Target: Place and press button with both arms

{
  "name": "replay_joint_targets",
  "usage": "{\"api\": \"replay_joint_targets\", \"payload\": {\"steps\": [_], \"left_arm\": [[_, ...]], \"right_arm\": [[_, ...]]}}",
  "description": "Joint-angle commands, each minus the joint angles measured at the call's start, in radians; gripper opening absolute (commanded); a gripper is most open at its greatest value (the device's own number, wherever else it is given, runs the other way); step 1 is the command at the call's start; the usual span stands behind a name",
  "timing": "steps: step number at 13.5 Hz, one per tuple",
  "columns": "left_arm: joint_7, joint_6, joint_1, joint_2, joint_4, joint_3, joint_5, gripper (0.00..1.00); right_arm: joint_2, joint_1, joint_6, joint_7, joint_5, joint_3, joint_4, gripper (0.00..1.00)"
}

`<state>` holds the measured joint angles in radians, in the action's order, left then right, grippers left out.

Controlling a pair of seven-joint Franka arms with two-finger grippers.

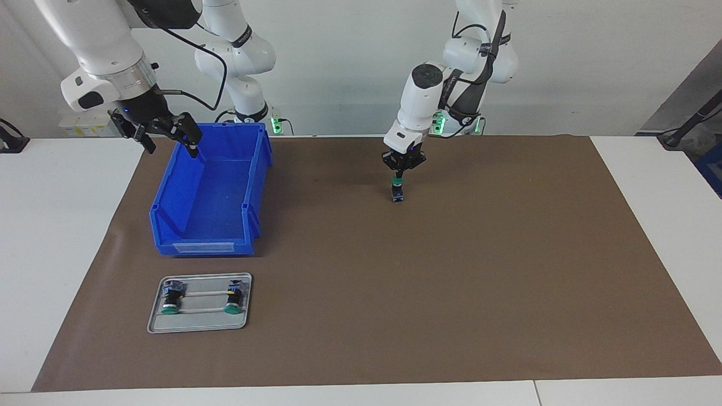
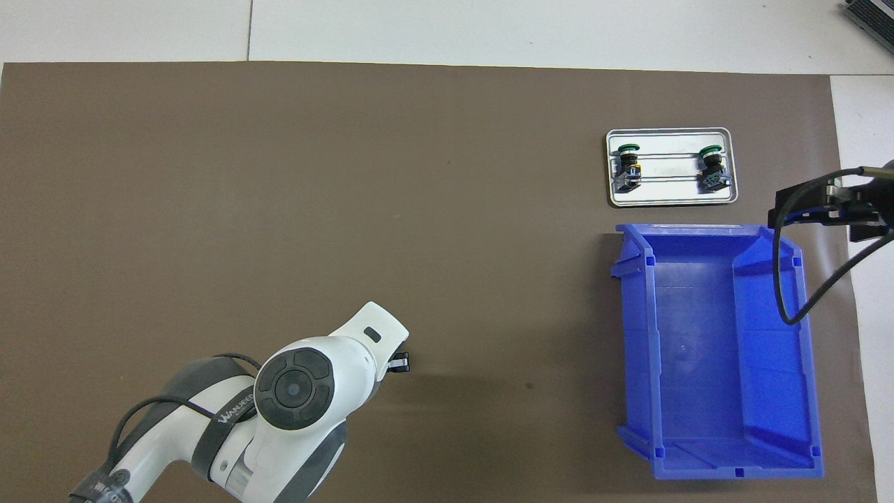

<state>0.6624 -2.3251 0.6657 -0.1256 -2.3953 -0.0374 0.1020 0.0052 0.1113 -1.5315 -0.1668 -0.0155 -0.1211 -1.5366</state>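
Green-capped button [image 1: 398, 189] stands upright under left gripper [image 1: 400, 176], jaws closed

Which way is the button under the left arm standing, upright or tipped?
Upright: the button stands on the mat, green cap on top, blue base below, with the left gripper directly above.

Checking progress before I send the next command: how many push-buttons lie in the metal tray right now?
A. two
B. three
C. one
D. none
A: two green-capped push-buttons lie in the metal tray, one toward each end, while a third push-button stands on the brown mat under the left gripper, its jaws shut.
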Motion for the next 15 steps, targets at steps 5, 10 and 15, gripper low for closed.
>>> {"api": "replay_joint_targets", "payload": {"steps": [5,10,15], "left_arm": [[-0.018,-0.066,-0.02,-0.003,-0.033,0.013,0.013,0.0],[-0.035,-0.068,-0.028,0.006,-0.038,0.014,0.013,0.0],[-0.033,-0.106,-0.017,0.032,-0.056,0.013,0.013,0.0]], "right_arm": [[-0.01,-0.012,-0.003,0.021,-0.017,0.009,-0.013,1.0],[-0.01,-0.012,-0.004,0.021,-0.017,0.009,-0.013,1.0],[-0.01,-0.012,-0.003,0.021,-0.017,0.009,-0.011,1.0]]}}
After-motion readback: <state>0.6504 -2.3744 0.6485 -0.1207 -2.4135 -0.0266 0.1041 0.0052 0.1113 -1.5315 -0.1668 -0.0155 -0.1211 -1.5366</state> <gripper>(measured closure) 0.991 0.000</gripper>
